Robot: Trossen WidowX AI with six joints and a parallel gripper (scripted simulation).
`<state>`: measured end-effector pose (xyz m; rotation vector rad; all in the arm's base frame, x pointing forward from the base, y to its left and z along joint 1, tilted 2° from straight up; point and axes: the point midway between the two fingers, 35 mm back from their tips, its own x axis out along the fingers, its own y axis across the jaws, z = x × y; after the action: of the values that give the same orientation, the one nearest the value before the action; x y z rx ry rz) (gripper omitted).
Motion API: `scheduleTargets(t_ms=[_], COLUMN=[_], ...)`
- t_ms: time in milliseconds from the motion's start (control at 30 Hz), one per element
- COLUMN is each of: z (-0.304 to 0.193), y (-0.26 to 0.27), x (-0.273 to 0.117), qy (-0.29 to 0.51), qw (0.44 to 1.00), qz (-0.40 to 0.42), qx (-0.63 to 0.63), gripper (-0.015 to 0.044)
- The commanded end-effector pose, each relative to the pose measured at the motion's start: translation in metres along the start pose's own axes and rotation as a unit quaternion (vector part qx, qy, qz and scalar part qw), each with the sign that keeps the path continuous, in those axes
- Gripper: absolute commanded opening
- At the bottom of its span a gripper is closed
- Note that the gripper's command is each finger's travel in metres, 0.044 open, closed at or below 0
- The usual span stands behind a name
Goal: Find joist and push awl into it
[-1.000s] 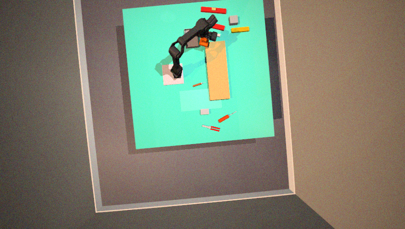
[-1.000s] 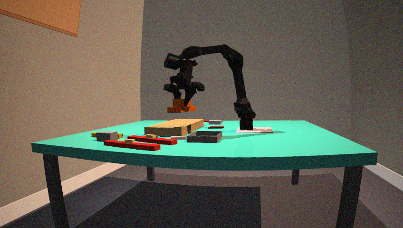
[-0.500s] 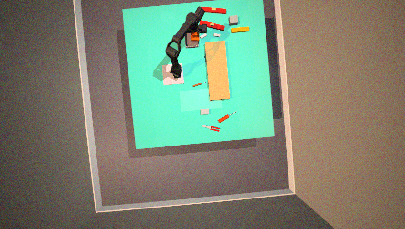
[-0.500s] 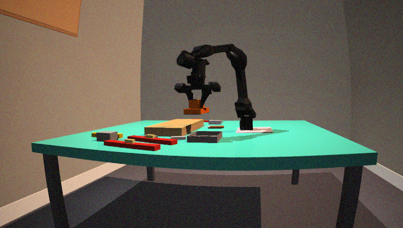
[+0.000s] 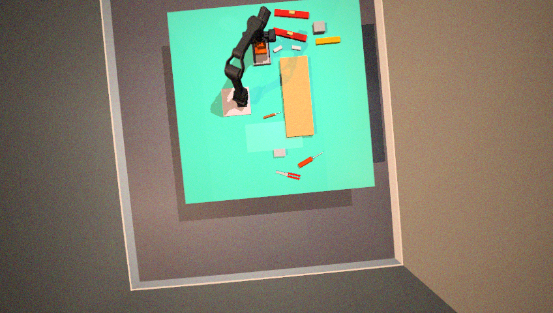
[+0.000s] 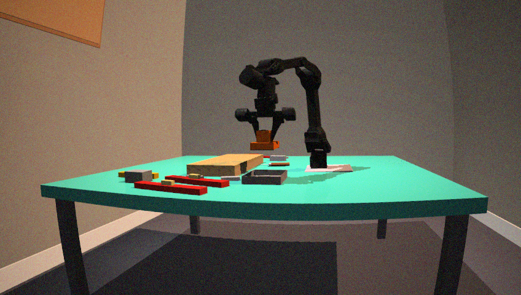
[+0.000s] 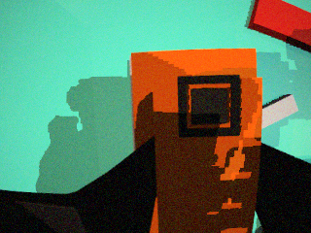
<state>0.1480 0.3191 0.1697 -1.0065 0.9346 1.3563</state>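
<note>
My gripper (image 6: 263,137) is shut on the orange stud finder (image 5: 260,50) (image 6: 263,145) (image 7: 194,63). It holds the stud finder in the air above the grey tray (image 5: 261,64) (image 6: 262,179). In the wrist view the stud finder hides the tray, and its small square window is dark. The tan floor panel (image 5: 297,96) (image 6: 214,169) lies flat on the table to one side of the tray. The awl (image 5: 269,115) (image 6: 279,164), with a brown-orange handle, lies beside the panel's near long side, its tip toward the panel.
Two red levels (image 5: 291,14) (image 5: 297,36), two small white pieces (image 5: 277,49) (image 5: 296,47), a grey block (image 5: 318,27) and a yellow bar (image 5: 327,40) lie near the tray and panel. A pale block (image 5: 279,152), a red screwdriver (image 5: 305,162) and red-handled pliers (image 5: 293,174) lie beyond the panel's other end.
</note>
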Motion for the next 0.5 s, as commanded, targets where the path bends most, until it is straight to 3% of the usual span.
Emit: scheduleTargets(t_ms=[0, 467], z=[0.0, -0.005], y=[0.0, -0.001], x=[0.006, 0.027], qy=[0.0, 0.0], qw=[1.0, 1.0], qz=[-0.001, -0.001], qx=[0.001, 0.001], gripper=[0.0, 0.0])
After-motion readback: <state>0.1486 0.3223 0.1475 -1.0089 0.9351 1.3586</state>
